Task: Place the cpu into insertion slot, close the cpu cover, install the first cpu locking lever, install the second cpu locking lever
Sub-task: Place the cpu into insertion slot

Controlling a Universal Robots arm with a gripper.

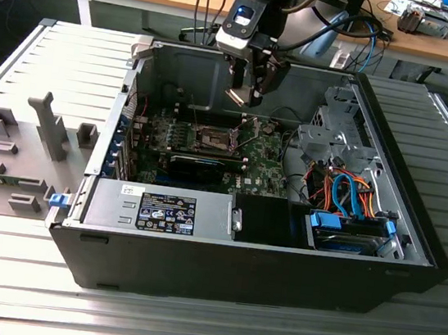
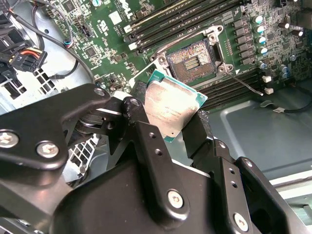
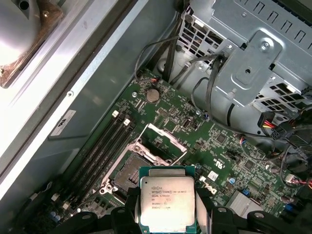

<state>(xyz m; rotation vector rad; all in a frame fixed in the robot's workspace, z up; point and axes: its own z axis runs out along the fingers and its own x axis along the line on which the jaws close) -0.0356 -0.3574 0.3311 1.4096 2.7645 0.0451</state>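
The gripper (image 2: 170, 119) is clamped on the cpu (image 2: 171, 106). One finger (image 2: 141, 127) presses on one edge of the chip and the other finger presses on the opposite edge. So the cpu sits right between them, with its shiny grey top showing. In the first wrist view the cpu (image 3: 168, 204) hangs in the air above the socket (image 3: 130, 171), a bit off to one side and not touching it. The socket is open and bare, and its cover (image 3: 166, 136) stands tipped up at one edge of the socket. A thin wire lever (image 2: 243, 80) sticks out beside the socket. In the exterior view the gripper (image 1: 245, 96) is up above the socket (image 1: 213, 140), inside the case (image 1: 276, 273). The pale bit at its tip is probably the cpu.
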